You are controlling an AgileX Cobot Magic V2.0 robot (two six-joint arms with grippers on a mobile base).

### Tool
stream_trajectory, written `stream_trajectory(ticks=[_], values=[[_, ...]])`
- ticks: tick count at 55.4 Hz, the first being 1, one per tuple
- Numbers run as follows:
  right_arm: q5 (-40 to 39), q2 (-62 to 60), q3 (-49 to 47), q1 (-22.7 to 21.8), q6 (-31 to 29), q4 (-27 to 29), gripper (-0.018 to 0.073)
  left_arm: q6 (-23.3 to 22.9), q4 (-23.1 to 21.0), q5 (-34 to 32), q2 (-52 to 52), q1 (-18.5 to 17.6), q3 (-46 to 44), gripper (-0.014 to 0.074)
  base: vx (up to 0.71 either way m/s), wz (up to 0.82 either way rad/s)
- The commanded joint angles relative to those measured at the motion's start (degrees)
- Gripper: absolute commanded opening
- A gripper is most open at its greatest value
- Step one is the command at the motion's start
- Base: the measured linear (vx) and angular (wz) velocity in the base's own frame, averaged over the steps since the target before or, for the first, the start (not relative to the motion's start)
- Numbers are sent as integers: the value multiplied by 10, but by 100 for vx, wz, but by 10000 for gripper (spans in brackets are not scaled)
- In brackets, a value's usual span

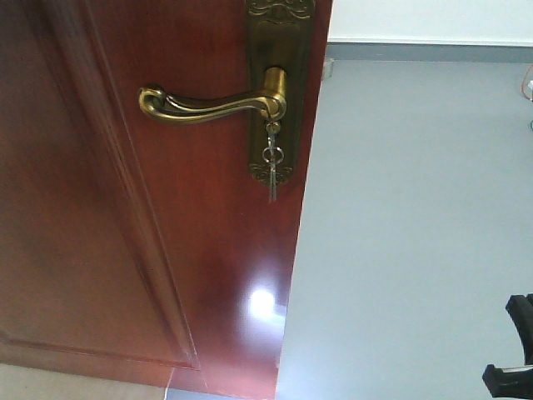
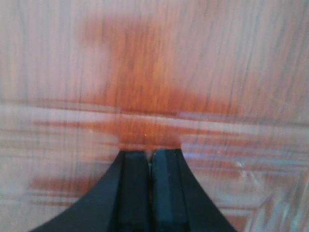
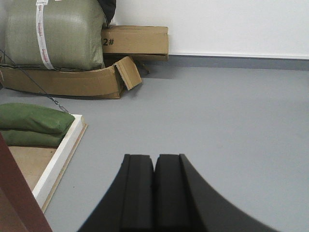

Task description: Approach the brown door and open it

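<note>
With the brown door [image 1: 166, 250] filling the left of the front view and apparently already ajar, the left gripper [image 2: 149, 157], jaws together, is facing its glossy panel, while the right gripper [image 3: 154, 162], also closed, is pointing at grey floor [image 3: 217, 121], so a steady flat push looks wisest.

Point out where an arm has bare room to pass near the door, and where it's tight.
Free: the grey floor right of the brown door, back to the white wall. Tight: the handle with keys hanging below, and the left gripper close against the wood. Sacks and boxes crowd the far wall.
</note>
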Motion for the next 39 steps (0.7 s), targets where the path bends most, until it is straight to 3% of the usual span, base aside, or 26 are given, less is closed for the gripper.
stream_trajectory(ticks=[1,39], values=[[-47,-3,2,1,-4,-2,0,-2,-4,-14,-3,-2,-18,175,3,0],[-44,-3,2,1,-4,-2,0,-2,-4,-14,-3,-2,-18,175,4,1]])
